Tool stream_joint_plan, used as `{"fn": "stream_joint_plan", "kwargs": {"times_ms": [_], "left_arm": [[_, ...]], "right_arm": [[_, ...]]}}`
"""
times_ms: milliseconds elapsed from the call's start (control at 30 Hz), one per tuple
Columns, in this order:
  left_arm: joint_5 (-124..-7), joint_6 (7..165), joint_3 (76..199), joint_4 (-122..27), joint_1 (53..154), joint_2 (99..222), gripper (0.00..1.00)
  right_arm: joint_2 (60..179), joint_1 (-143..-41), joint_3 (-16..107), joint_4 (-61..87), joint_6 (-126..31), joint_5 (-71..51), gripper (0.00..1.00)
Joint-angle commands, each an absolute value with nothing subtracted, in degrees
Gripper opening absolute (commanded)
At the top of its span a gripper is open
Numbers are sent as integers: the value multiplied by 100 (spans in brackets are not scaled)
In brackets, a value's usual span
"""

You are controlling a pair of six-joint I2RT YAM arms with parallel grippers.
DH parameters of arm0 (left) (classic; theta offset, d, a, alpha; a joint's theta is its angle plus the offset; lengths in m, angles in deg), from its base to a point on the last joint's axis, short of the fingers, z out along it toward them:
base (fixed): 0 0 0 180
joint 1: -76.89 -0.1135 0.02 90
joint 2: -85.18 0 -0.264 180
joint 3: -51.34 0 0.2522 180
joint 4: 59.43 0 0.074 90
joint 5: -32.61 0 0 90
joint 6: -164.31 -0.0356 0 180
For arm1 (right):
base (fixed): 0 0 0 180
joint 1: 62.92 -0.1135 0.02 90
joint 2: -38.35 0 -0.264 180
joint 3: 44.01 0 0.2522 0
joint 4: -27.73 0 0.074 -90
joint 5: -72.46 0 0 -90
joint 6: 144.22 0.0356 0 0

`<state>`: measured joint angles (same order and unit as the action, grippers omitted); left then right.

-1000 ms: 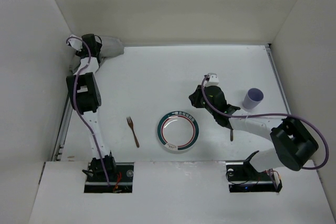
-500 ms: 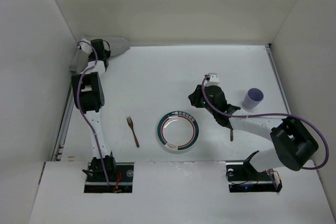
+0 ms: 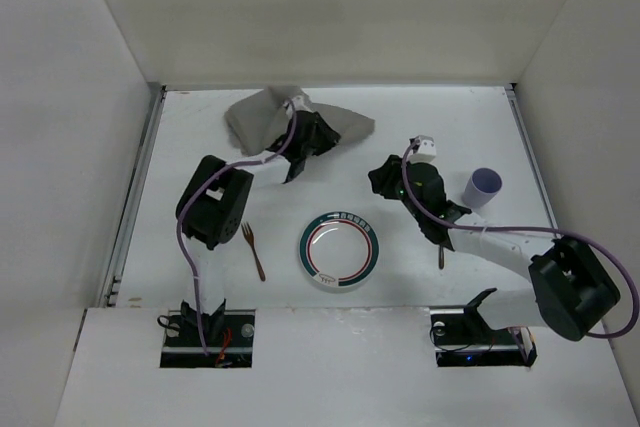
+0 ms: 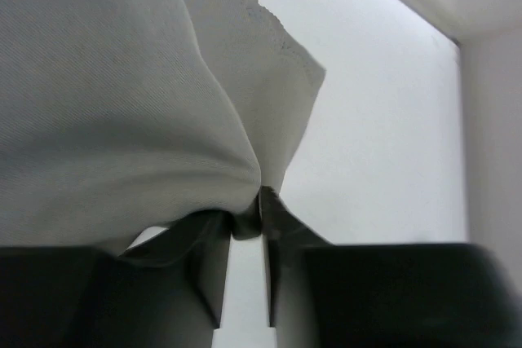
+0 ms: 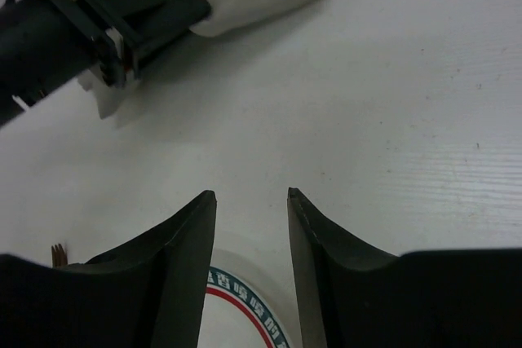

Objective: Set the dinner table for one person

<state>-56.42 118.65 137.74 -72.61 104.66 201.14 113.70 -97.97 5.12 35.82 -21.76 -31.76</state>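
Observation:
On the white dinner table [image 3: 460, 122], my left gripper [image 3: 305, 125] is shut on a grey cloth [image 3: 255, 117]. It holds the cloth lifted and bunched at the back centre, with folds hanging to both sides. In the left wrist view the cloth [image 4: 122, 103] is pinched between the fingertips of the gripper [image 4: 245, 222]. A plate with a red and green rim [image 3: 340, 251] sits front centre, with a brown fork [image 3: 253, 250] to its left. My right gripper [image 3: 385, 179] is open and empty, hovering just beyond the plate [image 5: 245, 315].
A lilac cup [image 3: 483, 188] stands at the right. A dark utensil [image 3: 440, 253] lies right of the plate, partly under my right arm. White walls enclose the table on three sides. A metal rail [image 3: 130, 217] runs along the left edge.
My left arm has swung from the far left corner to the back centre, carrying the grey cloth, which now hangs spread out. My right gripper has shifted slightly to the right.

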Motion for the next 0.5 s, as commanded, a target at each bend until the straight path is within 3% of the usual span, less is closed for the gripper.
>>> {"fn": "stream_joint_plan", "kwargs": {"times_ms": [0, 100, 300, 467], "left_arm": [[-5792, 11957, 13682, -7713, 10663, 19715, 30], [-5494, 12142, 13340, -7827, 10638, 19260, 55], [-4773, 12089, 12128, -8170, 10348, 18196, 67], [-4736, 12466, 11704, -8170, 10049, 18220, 71]], "right_arm": [[11314, -9654, 455, 3911, -1977, -3310, 49], [11270, -9566, 411, 3902, -1951, -3327, 53], [11349, -9478, 420, 3893, -1951, -3327, 58], [11472, -9355, 464, 3805, -1942, -3450, 60]]}}
